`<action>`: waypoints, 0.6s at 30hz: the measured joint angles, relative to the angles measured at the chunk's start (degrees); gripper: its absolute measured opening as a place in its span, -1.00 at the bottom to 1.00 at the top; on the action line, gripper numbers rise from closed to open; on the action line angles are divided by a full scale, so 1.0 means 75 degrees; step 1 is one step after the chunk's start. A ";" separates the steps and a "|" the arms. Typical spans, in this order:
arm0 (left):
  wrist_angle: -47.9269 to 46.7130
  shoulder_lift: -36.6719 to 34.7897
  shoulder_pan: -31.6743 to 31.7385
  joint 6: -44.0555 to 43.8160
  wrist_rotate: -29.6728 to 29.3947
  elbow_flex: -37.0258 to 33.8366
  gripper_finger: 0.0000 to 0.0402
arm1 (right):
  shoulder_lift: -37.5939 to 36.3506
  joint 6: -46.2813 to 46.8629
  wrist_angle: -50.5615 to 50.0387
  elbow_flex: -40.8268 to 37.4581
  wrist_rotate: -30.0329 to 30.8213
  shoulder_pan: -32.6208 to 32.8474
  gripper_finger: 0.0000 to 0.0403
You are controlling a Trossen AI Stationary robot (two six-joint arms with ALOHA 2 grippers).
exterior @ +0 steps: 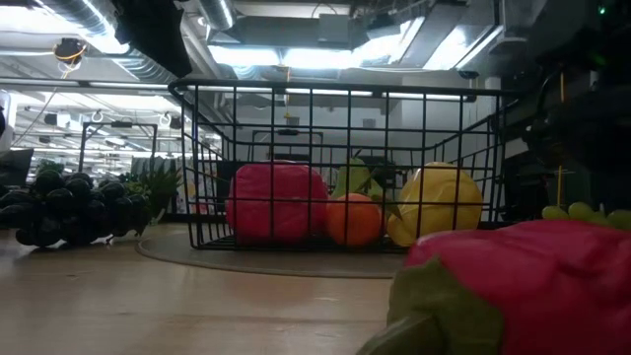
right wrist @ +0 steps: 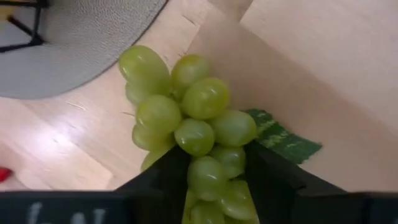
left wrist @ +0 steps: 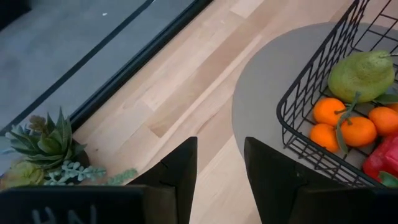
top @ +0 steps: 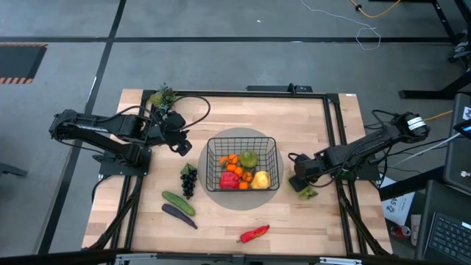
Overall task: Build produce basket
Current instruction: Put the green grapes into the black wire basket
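here, seen from above, a black wire basket [top: 242,163] sits on a round grey mat [top: 212,193] near the middle of a wooden table [top: 309,228], likely so both arms can reach it. inside it lie a red bell pepper, a yellow bell pepper, a green pear [top: 249,158] and a cluster of small oranges [top: 234,162]; the left wrist view shows at least three oranges, though more may be hidden.

the right gripper [top: 303,188] is low at the table just right of the basket, reaching over a bunch of green grapes [right wrist: 193,121]. in its wrist view the two dark fingers stand on either side of the bunch's lower grapes, seemingly closing on them; whether the grip is firm i cannot tell. the grapes appear to lie on the wood, beside a small green leaf. this looks like the start of a pick-up, with the short carry to the basket to follow.

the left gripper [top: 179,142] waits by the basket's left side, its fingers [left wrist: 180,174] spread apart and holding nothing. one small potted plant [top: 163,96] stands behind it near the table's far edge; it is not produce.

four pieces wait on the table: one bunch of dark grapes [top: 189,179], one cucumber [top: 178,202], one purple eggplant [top: 179,216] and one red pepper [top: 255,233]. the basket is about half filled, by my judgement.
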 joint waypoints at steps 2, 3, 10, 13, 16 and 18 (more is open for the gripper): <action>0.0000 0.0000 -0.0002 0.0000 -0.0004 0.0000 -0.36 | 0.0009 0.0220 0.0142 0.0000 -0.0044 0.0000 -0.46; 0.0000 0.0000 -0.0002 0.0000 -0.0004 0.0000 -0.36 | 0.0006 0.0317 0.0179 0.0000 -0.0085 0.0000 -0.55; 0.0000 0.0000 -0.0002 -0.0006 -0.0006 0.0000 -0.36 | 0.0006 0.0501 0.0146 0.0000 -0.0416 -0.0009 -0.92; 0.0000 0.0000 -0.0002 -0.0020 -0.0027 0.0000 -0.36 | 0.0021 0.0466 -0.0052 0.0184 -0.0417 -0.0006 -0.92; 0.0003 0.0000 -0.0001 -0.0023 -0.0113 0.0000 -0.36 | 0.0026 0.0138 -0.0723 0.0768 -0.0468 -0.0094 -0.92; 0.0003 0.0000 0.0000 -0.0028 -0.0181 0.0000 -0.36 | 0.0023 0.0057 -0.1620 0.1300 -0.0443 -0.0181 -0.93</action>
